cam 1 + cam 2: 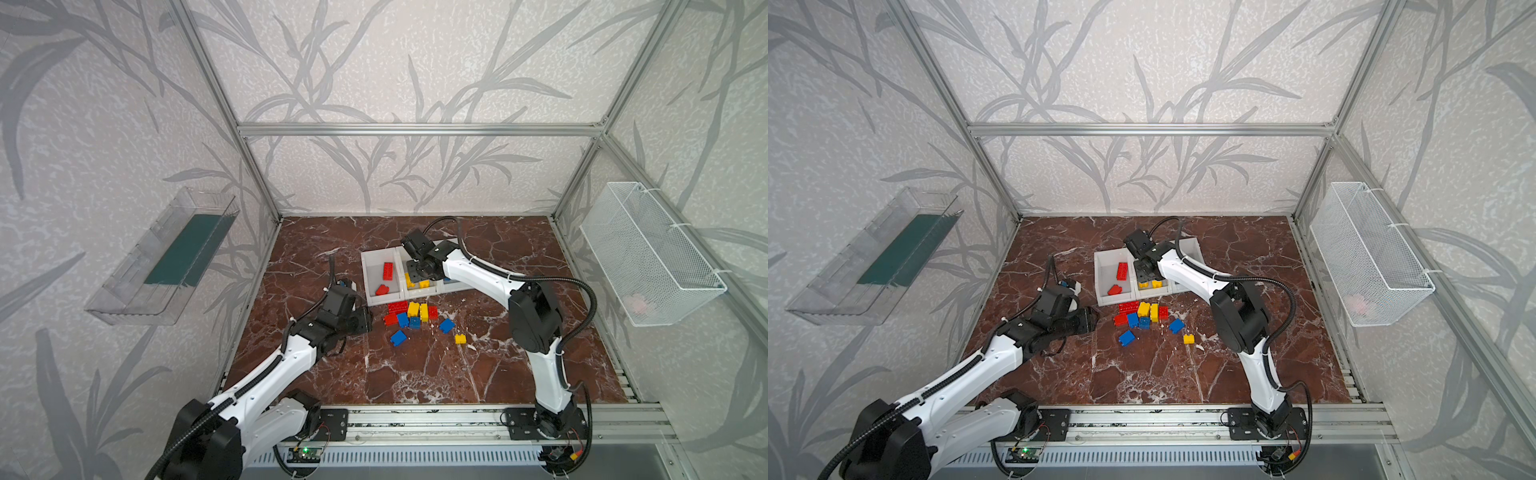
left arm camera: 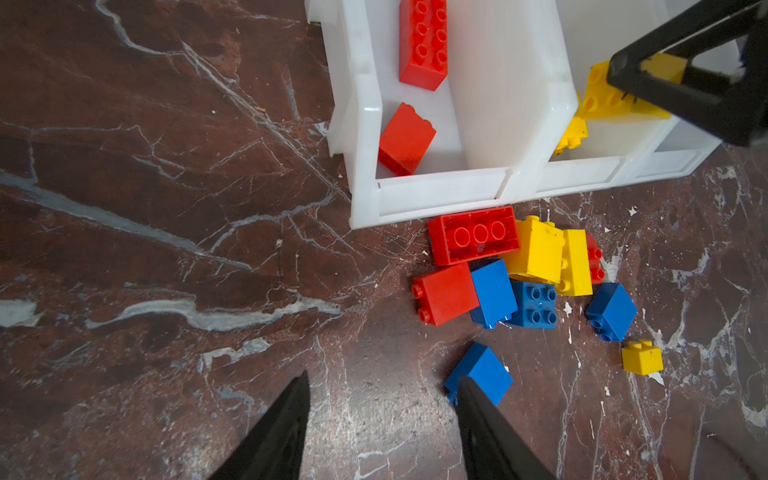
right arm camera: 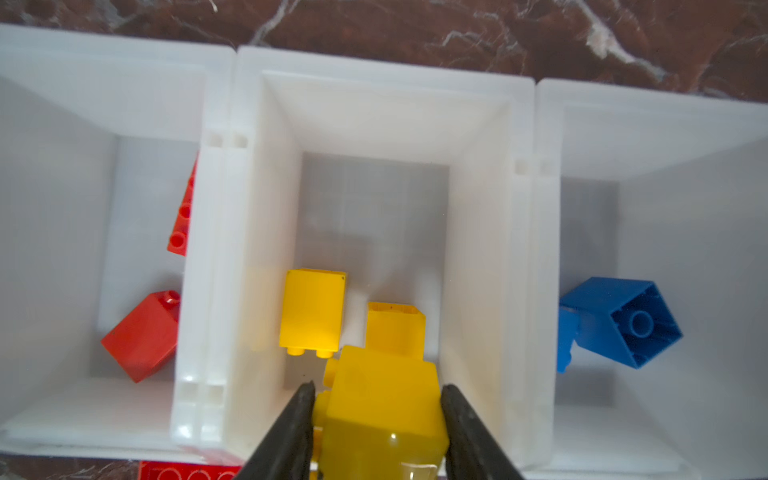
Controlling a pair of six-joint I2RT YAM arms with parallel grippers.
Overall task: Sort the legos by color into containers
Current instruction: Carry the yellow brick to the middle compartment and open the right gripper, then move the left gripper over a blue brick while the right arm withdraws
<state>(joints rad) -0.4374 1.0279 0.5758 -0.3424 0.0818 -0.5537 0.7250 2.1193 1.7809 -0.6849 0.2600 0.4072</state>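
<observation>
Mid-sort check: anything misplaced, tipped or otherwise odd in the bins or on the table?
Nothing missorted: red bricks, yellow bricks and blue brick each sit in their own bin. Only oddity: the long red brick just in front of the bins lies upside down, hollow side up.

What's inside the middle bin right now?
Two yellow bricks lie in the middle bin; the right hand holds a third yellow brick over it, covering the bin's front floor.

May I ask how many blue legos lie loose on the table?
4. In the pile, a blue lego on its side touches a studs-up blue lego. A third blue lego sits at its edge; a fourth blue lego lies alone. More may hide underneath.
</observation>
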